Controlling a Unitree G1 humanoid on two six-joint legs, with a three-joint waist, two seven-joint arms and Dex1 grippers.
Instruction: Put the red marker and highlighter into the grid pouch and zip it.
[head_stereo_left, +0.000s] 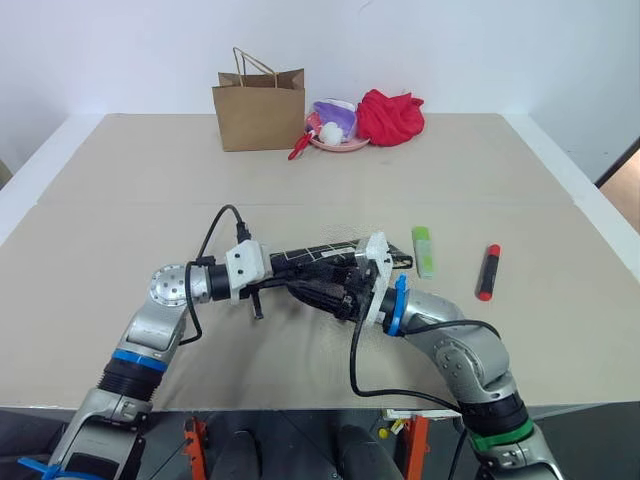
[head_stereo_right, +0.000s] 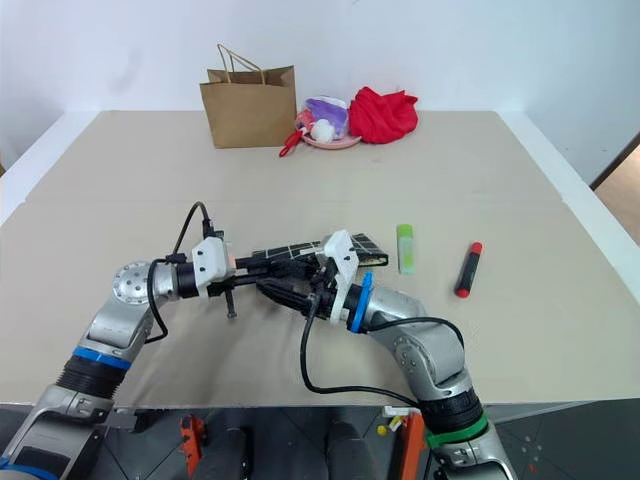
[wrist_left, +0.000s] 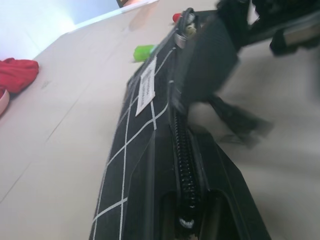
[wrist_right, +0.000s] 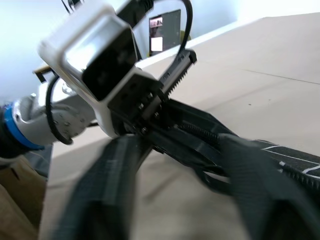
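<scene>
Partly hidden grid pouch (head_stereo_left: 318, 255): left end effector (head_stereo_left: 278, 275) clamps it; right end effector (head_stereo_left: 345, 290) spread.

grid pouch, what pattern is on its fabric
Black with thin white grid lines and a small white label; the grid pouch shows this best in the left wrist view.

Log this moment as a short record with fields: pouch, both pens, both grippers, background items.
pouch: grid pouch held up off the table by the left gripper
left gripper: shut on the pouch's end
right gripper: beside the left gripper's fingers, fingers spread wide in its wrist view
highlighter: lying on the table, right of the pouch
red marker: lying further right, apart from the highlighter
background: paper bag, pink bowl, red cloth at the far edge
</scene>
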